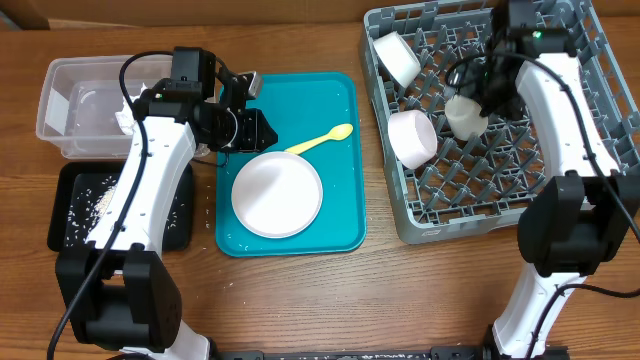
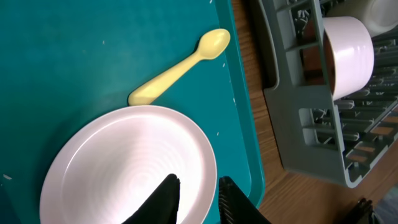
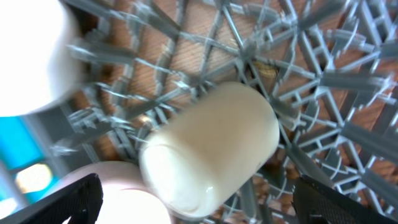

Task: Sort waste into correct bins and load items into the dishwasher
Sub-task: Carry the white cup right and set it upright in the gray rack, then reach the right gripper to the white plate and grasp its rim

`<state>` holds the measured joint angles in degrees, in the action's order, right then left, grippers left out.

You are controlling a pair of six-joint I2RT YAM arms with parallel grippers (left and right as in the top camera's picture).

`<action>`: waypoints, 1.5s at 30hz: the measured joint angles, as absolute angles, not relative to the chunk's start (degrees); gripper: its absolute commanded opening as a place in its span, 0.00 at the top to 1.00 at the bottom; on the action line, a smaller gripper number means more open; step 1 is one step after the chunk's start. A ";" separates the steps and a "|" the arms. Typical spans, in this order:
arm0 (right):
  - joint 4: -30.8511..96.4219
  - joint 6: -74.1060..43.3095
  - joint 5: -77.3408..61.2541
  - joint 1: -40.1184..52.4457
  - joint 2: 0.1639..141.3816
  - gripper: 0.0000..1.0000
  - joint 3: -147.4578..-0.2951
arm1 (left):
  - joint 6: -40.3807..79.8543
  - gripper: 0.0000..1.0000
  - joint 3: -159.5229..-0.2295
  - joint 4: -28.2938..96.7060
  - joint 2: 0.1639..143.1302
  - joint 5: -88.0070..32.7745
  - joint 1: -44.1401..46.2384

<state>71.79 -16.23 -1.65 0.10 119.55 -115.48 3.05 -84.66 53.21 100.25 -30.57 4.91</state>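
Grey dish rack (image 1: 470, 215) sits at the right of the wooden table (image 1: 330, 300). Two white bowls (image 1: 397, 57) (image 1: 412, 138) lie tipped on their sides among the pegs along its left half. Small white cup (image 1: 463, 115) lies on its side in the grid just right of them. Right gripper (image 3: 196, 186) hangs directly above the cup, fingers spread wide and clear of it on both sides. Teal serving tray (image 1: 340, 100) is in the middle. White plate (image 1: 277, 195) lies flat in its lower half, and the pale yellow spoon (image 1: 322, 140) lies slantwise above, handle end just off the plate rim. Left gripper (image 2: 198, 196) hovers over the plate's edge, fingers a narrow gap apart, clamped on nothing; they do not touch the rim. Clear tub (image 1: 75, 100) stands at far left. Black tray (image 1: 70, 210) sits below it, scattered with white rice (image 1: 95, 200).
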 measured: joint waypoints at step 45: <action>47.24 -33.19 -15.66 33.89 119.96 0.60 -86.19 | 15.14 0.30 -84.64 51.66 100.25 -20.73 -5.13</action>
